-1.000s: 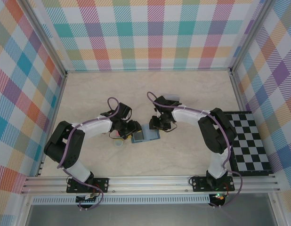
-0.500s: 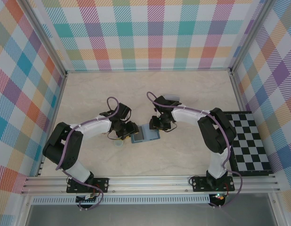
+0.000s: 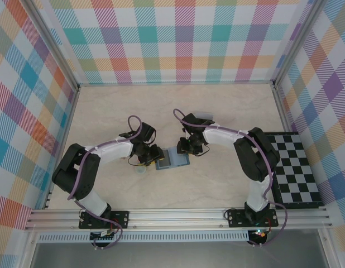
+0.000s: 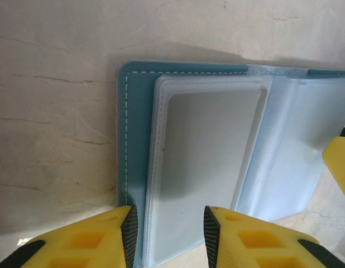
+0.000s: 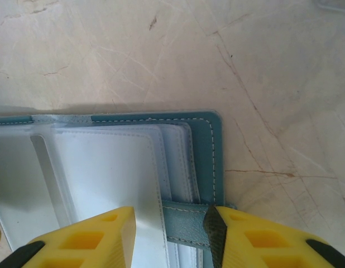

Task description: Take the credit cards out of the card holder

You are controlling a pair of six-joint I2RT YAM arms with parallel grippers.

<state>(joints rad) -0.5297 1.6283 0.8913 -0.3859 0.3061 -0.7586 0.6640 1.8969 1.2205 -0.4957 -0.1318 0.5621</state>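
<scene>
The card holder (image 3: 173,160) lies open and flat on the marble table between my two arms. It has a teal cover (image 4: 133,139) and pale blue pocket leaves (image 4: 206,151). My left gripper (image 4: 168,223) stands open over the near edge of its left half, one fingertip on the teal border and the other on the pocket leaf. My right gripper (image 5: 172,220) is open over the right half (image 5: 206,145), straddling the teal strap (image 5: 186,220). I cannot tell whether the pockets hold credit cards. A pale grey, card-like flat piece (image 3: 201,116) lies behind the right arm.
A black-and-white checkered mat (image 3: 292,167) lies at the table's right edge. A small pale round object (image 3: 140,170) sits just left of the holder, near my left gripper (image 3: 156,155). Plaid walls close in the back and both sides.
The left gripper's jaws have narrowed over the holder's left half. The right arm and the holder have not visibly moved.
</scene>
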